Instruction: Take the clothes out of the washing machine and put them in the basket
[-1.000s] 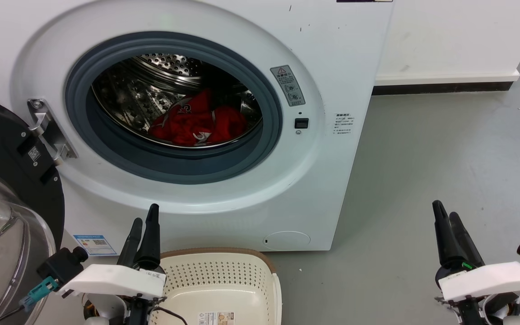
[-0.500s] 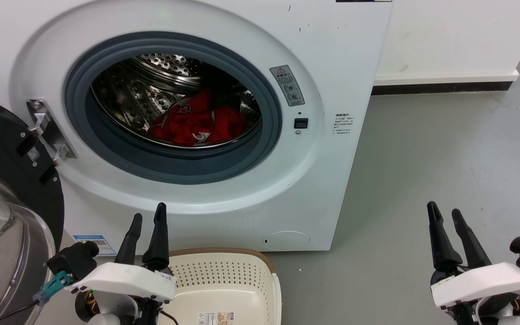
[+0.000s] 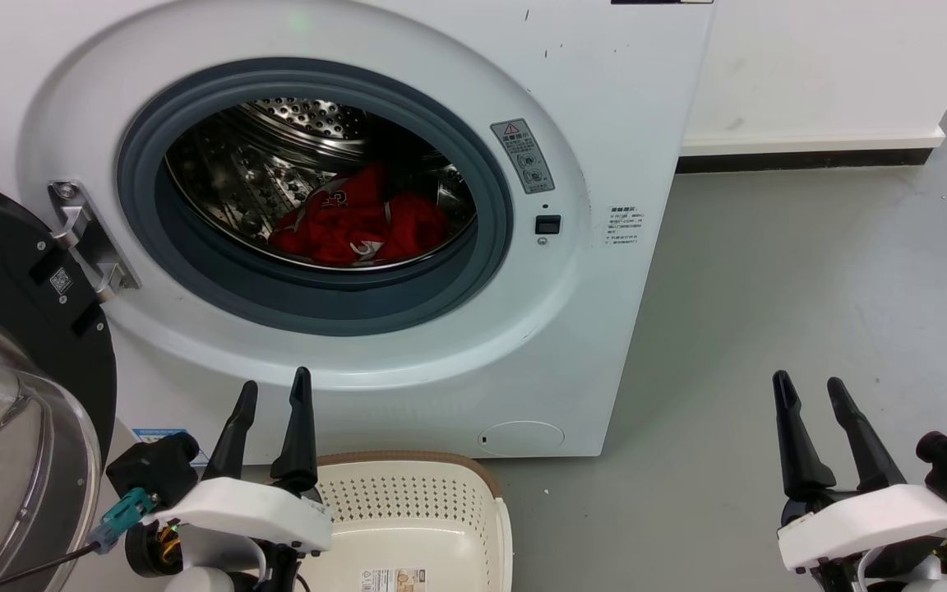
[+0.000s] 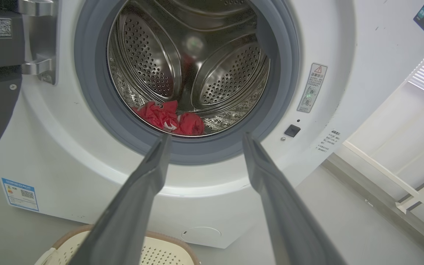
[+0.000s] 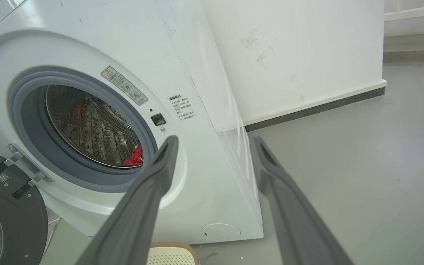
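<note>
Left hand (image 3: 274, 378) and right hand (image 3: 806, 377), both low, dark fingers spread apart.

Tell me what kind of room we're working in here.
Probably a laundry corner of a plain room: a front-loading washing machine with clothes inside, a basket before it, bare grey floor.

- Head cam: I'm looking forward and down from above and behind the left gripper (image 3: 276, 380) and right gripper (image 3: 808, 379). The washing machine (image 3: 605, 123) is close ahead of their tips.
- Left wrist cam: low, tilted up along the left gripper. The porthole (image 4: 87, 92) sits nearly square-on just beyond its tips.
- Right wrist cam: low, with the washing machine seen obliquely off the right gripper's left side and the floor (image 5: 381, 165) off its right.
- All three share the porthole, plus the basket (image 3: 408, 501) rim beneath the grippers.
</note>
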Tool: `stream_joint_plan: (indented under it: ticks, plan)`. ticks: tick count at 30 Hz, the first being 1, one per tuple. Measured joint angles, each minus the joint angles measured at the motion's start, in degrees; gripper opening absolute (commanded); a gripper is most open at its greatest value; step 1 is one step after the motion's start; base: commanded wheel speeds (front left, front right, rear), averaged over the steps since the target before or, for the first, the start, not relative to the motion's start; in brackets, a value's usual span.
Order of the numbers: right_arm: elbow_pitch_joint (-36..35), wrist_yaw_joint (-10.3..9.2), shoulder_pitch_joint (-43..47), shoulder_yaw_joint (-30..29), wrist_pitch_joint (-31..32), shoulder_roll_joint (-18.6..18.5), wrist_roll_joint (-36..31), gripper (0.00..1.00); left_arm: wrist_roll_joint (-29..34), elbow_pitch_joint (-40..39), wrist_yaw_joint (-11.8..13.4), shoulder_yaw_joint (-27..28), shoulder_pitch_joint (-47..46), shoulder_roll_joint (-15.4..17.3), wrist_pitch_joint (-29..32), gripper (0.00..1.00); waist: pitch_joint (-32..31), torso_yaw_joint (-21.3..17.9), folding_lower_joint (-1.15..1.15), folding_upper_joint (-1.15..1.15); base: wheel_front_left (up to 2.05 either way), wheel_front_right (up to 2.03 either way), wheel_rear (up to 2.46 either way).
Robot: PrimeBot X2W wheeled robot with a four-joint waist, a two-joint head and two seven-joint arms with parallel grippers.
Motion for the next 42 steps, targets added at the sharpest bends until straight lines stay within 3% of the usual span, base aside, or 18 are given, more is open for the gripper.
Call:
stream_joint_plan:
  ticks: [23,42]
  plan:
    - [-2.1,0.01,1.2,0.2,-1.2,0.0,-12.6,1.0,12.0,0.8,1.5,-0.5,0.0,0.1,-3.0,1.0,-0.1,-0.1,0.0,0.0,0.0,0.0,0.0]
    - [-2.6,0.01,1.9,0.1,-2.9,0.0,-19.4,1.0,20.4,1.4,2.7,-0.8,0.0,0.1,-5.3,1.0,-0.2,0.3,0.0,0.0,0.0,0.0,0.0]
